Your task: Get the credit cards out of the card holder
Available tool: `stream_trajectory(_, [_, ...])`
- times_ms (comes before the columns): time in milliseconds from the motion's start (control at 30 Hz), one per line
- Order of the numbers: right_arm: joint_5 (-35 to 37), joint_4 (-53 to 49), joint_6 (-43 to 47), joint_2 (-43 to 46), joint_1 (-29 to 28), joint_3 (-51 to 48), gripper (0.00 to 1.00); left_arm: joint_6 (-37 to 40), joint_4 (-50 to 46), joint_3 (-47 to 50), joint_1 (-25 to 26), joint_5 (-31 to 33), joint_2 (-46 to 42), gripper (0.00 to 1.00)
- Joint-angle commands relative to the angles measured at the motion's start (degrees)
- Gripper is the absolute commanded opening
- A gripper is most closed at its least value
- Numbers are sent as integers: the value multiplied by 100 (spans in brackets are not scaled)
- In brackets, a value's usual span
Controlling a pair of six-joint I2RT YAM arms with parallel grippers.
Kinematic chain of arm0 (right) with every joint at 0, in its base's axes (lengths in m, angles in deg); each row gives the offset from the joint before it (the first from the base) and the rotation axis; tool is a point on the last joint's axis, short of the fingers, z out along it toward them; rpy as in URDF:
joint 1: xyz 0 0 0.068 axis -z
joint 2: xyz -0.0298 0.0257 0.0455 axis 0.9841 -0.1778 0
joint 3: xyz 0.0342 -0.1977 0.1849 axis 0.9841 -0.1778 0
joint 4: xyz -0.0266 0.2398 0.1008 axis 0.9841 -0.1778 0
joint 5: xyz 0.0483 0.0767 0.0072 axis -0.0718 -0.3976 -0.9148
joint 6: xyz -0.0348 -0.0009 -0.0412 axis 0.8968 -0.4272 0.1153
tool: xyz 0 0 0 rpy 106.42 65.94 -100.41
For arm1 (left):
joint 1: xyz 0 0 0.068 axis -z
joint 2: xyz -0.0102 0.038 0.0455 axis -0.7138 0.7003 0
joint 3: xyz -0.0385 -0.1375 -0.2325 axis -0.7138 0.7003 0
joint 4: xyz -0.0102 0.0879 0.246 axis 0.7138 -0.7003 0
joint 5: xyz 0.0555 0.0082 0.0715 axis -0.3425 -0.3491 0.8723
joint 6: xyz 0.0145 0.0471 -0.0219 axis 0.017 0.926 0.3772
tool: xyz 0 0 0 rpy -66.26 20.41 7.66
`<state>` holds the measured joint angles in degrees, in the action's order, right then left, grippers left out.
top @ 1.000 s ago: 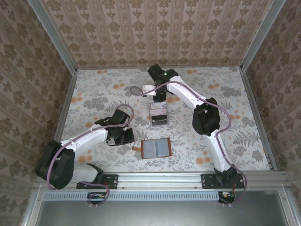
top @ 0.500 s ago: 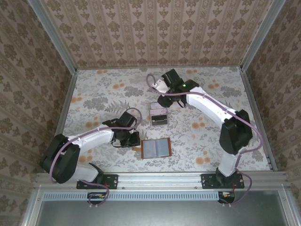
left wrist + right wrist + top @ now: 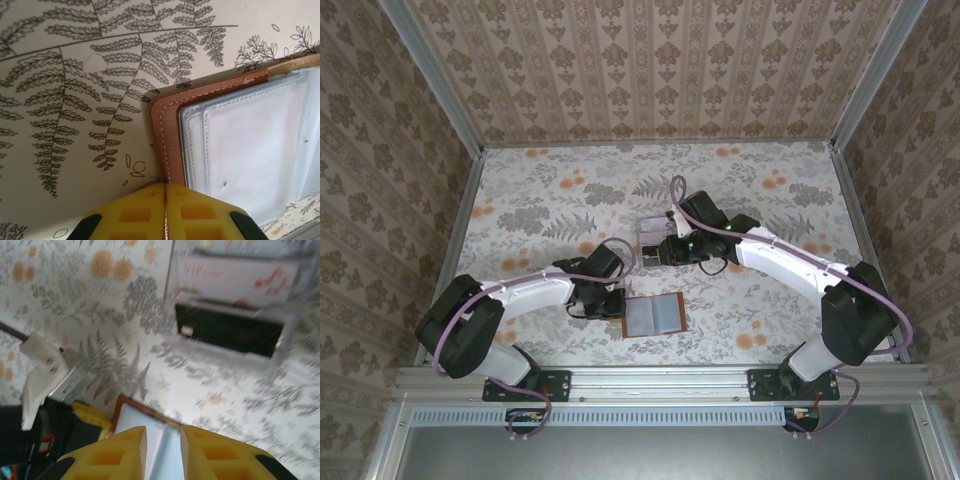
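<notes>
The card holder [image 3: 655,315] lies open near the table's front, its brown rim [image 3: 167,135] framing clear pockets over grey-blue lining [image 3: 132,420]. My left gripper [image 3: 616,304] is at its left edge, and the yellow jaws [image 3: 165,185] are pressed together with the stitched rim running into their seam. My right gripper [image 3: 665,252] hovers just behind the holder. Its gripper [image 3: 163,440] stands a little open with nothing between the fingers and the lining showing below. One dark credit card [image 3: 227,335] stands in the clear box. Whether the pockets hold cards I cannot tell.
The small clear plastic box [image 3: 655,225] stands mid-table just behind my right gripper, with a pale printed card [image 3: 235,277] behind the dark one. Patterned walls close off the left, right and far sides. The flowered cloth [image 3: 770,300] lies bare right of the holder.
The right arm has swung from the far side of the box toward me, to just behind the holder. The left gripper has slid right to the holder's left edge.
</notes>
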<state>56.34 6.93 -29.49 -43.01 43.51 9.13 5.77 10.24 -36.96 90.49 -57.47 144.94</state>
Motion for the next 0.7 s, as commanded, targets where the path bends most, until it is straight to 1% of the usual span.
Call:
stream_trajectory(0, [-623, 140, -963, 129, -121, -252, 25, -177, 8, 158, 67, 123, -55, 8])
stream_trajectory(100, [-838, 463, -1372, 124, -316, -579, 25, -231, 29, 258, 73, 159, -188, 8])
stream_trajectory(367, [-788, 685, -1925, 30, -834, -1022, 25, -306, 130, 483, 58, 144, -434, 7])
stream_trajectory(667, [-791, 850, -2149, -435, -1158, -901, 26, -295, 401, 737, 14, 50, -380, 7])
